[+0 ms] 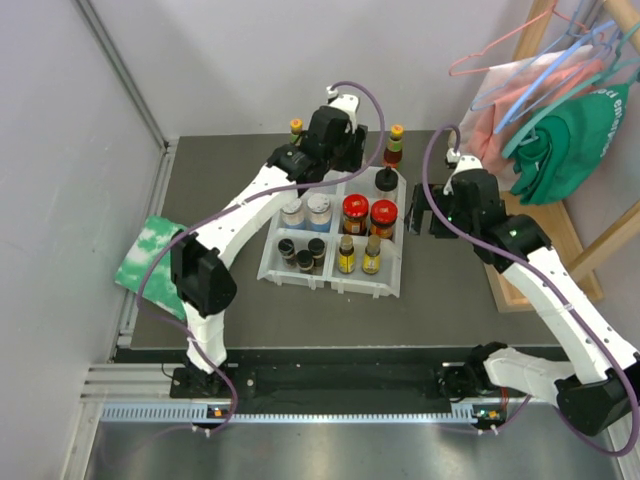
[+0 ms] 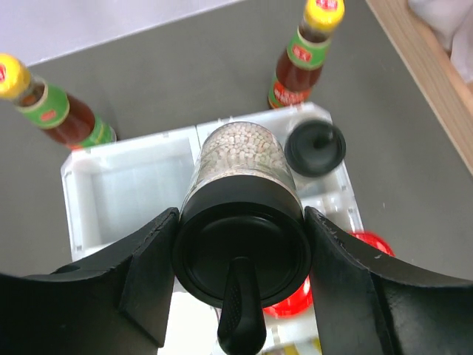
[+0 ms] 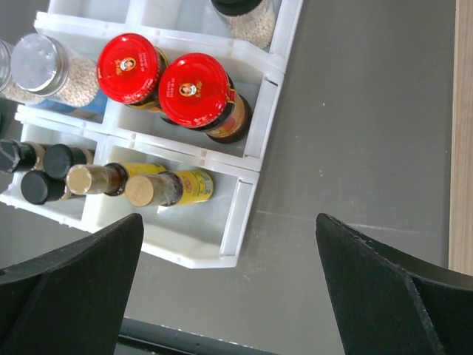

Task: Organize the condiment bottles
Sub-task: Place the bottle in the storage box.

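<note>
My left gripper (image 2: 242, 251) is shut on a black-capped clear jar (image 2: 244, 166) of white grains, held over the divider in the far row of the white tray (image 2: 89, 166). In the top view the wrist hides this jar. A second black-capped jar (image 2: 315, 148) stands in the far right compartment. Two yellow-capped sauce bottles (image 2: 55, 111) (image 2: 303, 55) stand on the table beyond the tray. Two red-lidded jars (image 3: 133, 68) (image 3: 194, 90), pale-lidded clear jars (image 3: 41, 63), tan-capped yellow-label bottles (image 3: 159, 188) and tiny dark jars (image 3: 44, 185) fill other compartments. My right gripper (image 1: 420, 213) hangs open and holds nothing, beside the tray's right edge (image 3: 247, 214).
A green-white cloth (image 1: 150, 255) lies at the table's left edge. A wooden rack (image 1: 560, 230) with hangers and a green garment (image 1: 575, 130) stands to the right. Walls close off the back and left.
</note>
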Robot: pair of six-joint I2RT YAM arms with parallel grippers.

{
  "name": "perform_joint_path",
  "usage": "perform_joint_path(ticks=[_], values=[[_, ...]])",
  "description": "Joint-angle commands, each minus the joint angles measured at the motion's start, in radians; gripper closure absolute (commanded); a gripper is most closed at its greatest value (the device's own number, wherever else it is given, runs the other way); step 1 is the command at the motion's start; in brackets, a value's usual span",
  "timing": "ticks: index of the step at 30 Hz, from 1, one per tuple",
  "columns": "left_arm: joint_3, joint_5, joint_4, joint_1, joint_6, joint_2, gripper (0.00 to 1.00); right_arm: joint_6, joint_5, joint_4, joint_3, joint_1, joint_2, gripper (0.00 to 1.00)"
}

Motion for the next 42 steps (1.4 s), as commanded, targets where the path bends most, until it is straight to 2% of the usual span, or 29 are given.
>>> perform_joint_path(ticks=[1,9,21,26,33,42], values=[[0.129,0.065,0.149,0.019,0.005,0.058,1.0,0.006,0.012,0.007,-0.005,0.008,-0.016,0.01],[0.249,0.126,0.042,0.062,0.0,0.195,1.0,0.006,0.013,0.015,-0.005,0.008,-0.01,0.01],[0.258,0.162,0.006,0.083,0.048,0.319,1.0,0.006,0.016,0.019,-0.015,0.008,-0.001,0.01],[0.296,0.134,-0.012,0.083,0.082,0.373,0.99,0.008,0.018,0.018,-0.019,0.008,0.001,0.01],[0.315,0.119,-0.015,0.082,0.108,0.425,0.92,0.008,0.021,0.018,-0.027,0.008,0.009,0.01],[0.347,0.1,-0.001,0.082,0.144,0.468,0.77,0.008,0.019,0.022,-0.025,0.008,0.027,0.01]])
